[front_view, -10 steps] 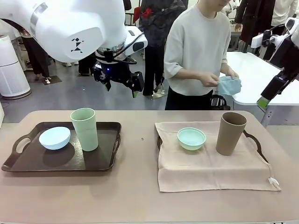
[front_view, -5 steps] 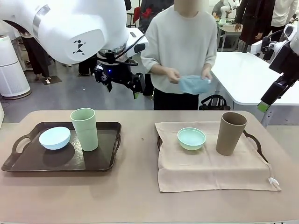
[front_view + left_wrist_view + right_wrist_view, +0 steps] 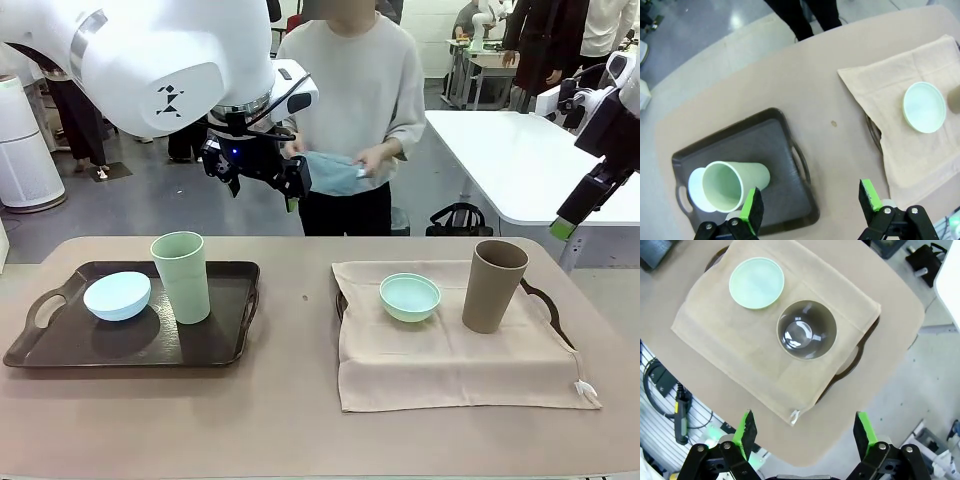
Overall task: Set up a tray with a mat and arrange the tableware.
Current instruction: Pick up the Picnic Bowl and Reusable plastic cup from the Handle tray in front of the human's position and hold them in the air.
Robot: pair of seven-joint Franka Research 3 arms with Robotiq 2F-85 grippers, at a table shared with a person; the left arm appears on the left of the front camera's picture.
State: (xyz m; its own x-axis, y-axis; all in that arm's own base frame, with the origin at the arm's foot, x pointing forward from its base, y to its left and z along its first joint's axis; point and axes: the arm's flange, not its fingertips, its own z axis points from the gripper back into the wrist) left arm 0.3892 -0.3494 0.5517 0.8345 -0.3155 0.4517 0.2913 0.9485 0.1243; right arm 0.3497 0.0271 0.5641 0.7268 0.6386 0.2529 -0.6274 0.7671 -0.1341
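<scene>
Roughly halfway: right-edge tray (image 3: 547, 302) carries mat (image 3: 450, 370), bowl (image 3: 410, 297), cup (image 3: 492, 285); left-edge tray (image 3: 215, 352) lacks a mat; left gripper (image 3: 810, 202) and right gripper (image 3: 802, 432) gape wide, empty.

blue bowl (image 3: 117, 295) + green tumbler (image 3: 181, 277) upright, left tray (image 3: 60, 350) | mint bowl (image 3: 410, 297) + brown tumbler (image 3: 493, 286) upright, mat (image 3: 440, 370) over right tray (image 3: 548, 305)

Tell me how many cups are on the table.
2. A light green cup stands on the dark tray at the left; a brown cup stands on the beige cloth at the right. None seems hidden.
</scene>
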